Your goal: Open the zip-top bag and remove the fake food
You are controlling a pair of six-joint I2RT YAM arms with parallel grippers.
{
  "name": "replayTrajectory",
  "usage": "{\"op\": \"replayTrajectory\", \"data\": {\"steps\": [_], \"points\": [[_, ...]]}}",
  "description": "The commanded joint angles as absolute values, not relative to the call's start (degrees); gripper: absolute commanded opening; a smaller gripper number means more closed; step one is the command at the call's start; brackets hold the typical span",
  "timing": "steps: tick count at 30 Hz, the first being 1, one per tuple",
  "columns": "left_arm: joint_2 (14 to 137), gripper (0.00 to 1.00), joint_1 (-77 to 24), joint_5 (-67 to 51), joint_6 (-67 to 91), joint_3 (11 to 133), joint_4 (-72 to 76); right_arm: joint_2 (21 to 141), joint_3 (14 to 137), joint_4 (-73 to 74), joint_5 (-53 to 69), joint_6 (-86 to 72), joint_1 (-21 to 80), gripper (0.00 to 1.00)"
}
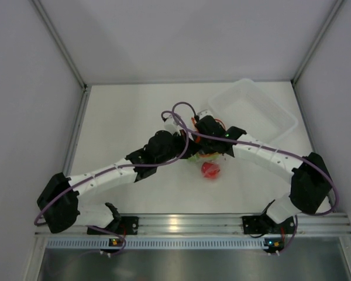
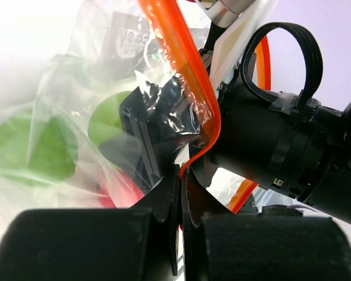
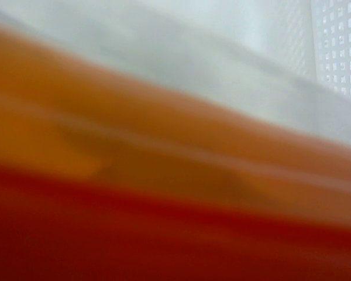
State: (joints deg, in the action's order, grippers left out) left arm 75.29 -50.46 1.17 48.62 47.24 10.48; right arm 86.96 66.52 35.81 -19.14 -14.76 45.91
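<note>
Both grippers meet mid-table and hold the zip-top bag [image 1: 200,156] up between them. My left gripper [image 2: 181,175] is shut on the bag's red-orange zip strip [image 2: 181,52], which runs down into its closed jaws; it also shows in the top view [image 1: 186,151]. My right gripper [image 1: 206,147] faces it; its black fingers [image 2: 155,134] stand well apart against crinkled plastic. The strip [image 3: 164,175] fills the right wrist view as a blur and hides the fingers. Two green balls [image 2: 32,146] [image 2: 108,120] and a red ball [image 2: 120,190] show through the plastic. The red ball [image 1: 210,170] sits just below the grippers.
A clear rigid tub [image 1: 281,117] stands at the back right, just behind the right arm's wrist. White walls close the table on the left, back and right. The arm bases and a metal rail [image 1: 181,222] run along the near edge.
</note>
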Motion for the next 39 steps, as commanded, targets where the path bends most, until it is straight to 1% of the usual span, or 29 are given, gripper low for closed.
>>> {"op": "replayTrajectory", "data": {"steps": [1,6,11,17,21,24,28,32,39], "points": [[74.54,0.0,-48.34,17.13,49.04,46.15,3.61,80.51,68.12,38.23,-17.66,-14.68,48.43,0.23],[71.64,0.0,-48.34,18.81,51.85,42.54,3.78,79.89,65.83,37.88,-18.98,-16.08,46.85,0.23],[69.96,0.0,-48.34,18.81,53.88,40.34,4.75,80.42,66.18,38.85,-22.32,-17.14,45.62,0.21],[73.3,0.0,-48.34,17.06,54.75,40.87,5.27,78.05,66.01,35.34,-16.89,-16.62,45.7,0.2],[74.62,0.0,-48.6,14.42,54.67,41.48,8.25,78.84,66.71,34.46,-16.79,-16.0,47.46,0.2],[74.62,0.0,-49.3,14.68,54.23,42.45,8.61,78.93,66.88,32.79,-16.79,-15.91,48.51,0.2],[73.66,0.0,-52.2,15.81,54.14,43.94,8.53,80.24,68.2,32.26,-19.24,-16.61,49.39,0.2],[72.25,0.0,-55.19,18.01,53.61,45.0,8.44,84.62,73.28,35.85,-24.94,-18.89,50.71,0.2],[71.28,0.0,-58.26,21.18,52.3,45.97,8.35,87.1,78.31,39.98,-29.7,-22.49,51.42,0.2]]}}
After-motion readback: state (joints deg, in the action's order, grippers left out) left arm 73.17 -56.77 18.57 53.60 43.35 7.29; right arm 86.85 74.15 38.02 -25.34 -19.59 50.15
